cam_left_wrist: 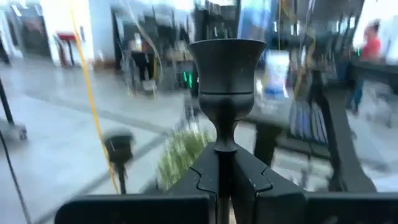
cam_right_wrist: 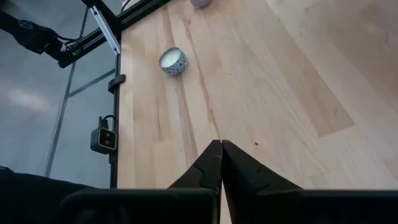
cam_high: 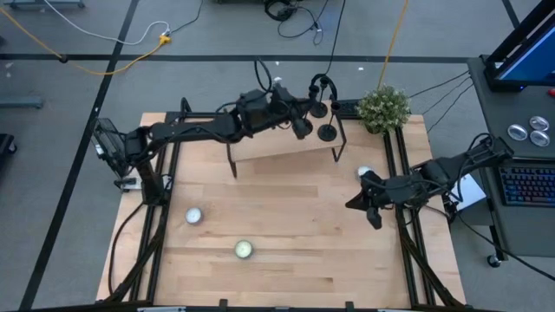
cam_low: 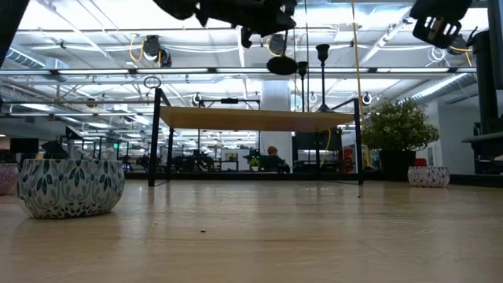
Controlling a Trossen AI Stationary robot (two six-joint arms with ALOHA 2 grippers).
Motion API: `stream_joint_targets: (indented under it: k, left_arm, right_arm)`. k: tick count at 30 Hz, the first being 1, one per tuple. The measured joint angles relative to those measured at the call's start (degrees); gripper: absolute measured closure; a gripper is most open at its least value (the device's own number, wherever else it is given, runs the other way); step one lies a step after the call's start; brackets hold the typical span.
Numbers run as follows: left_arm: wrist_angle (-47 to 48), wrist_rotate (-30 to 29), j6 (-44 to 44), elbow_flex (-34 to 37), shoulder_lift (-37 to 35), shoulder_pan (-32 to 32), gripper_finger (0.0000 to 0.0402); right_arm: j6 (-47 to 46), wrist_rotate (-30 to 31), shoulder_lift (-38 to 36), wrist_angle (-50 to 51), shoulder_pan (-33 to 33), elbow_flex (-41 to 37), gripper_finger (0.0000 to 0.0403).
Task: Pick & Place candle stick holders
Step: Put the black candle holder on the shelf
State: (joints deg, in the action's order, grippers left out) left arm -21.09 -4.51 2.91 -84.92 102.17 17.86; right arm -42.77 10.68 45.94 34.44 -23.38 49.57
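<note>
Clamped by the stem at twelve o'clock in left gripper (cam_left_wrist: 225, 180): rigid, light, top-heavy candle stick holder (cam_left_wrist: 226, 81). Right gripper (cam_right_wrist: 221, 163) shut, empty.

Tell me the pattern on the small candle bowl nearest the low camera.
The candle bowl is white with a dark teal leaf-like print, clearest in the low view.

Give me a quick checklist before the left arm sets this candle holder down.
1. Left gripper shut on the candle holder stem: ok.
2. Holder upright in the grip: ok.
3. Holder over the small raised shelf: ok.
4. Other holders already on the shelf, clear of the drop spot: cannot tell.
5. Right gripper shut, empty, away over the table: ok.
6. Candle clear of both arms: ok.
</note>
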Motion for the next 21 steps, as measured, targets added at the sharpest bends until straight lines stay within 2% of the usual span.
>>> stream_joint_targets:
  k: [9,17,21]
  left_arm:
    - [-13.69,1.22,3.42,0.07,8.17,4.35,0.0388]
    - [-16.70,2.14,4.99,0.06,11.93,5.91,0.0388]
    - [-15.19,2.09,2.30,0.06,11.98,5.91,0.0388]
  right_arm:
    - [-0.47,0.01,-3.62,0.11,0.02,-1.13,0.0402]
    - [-2.97,1.56,-4.82,2.05,0.11,-1.13,0.0403]
    - [-3.09,2.63,-5.14,2.63,0.13,-1.14,0.0403]
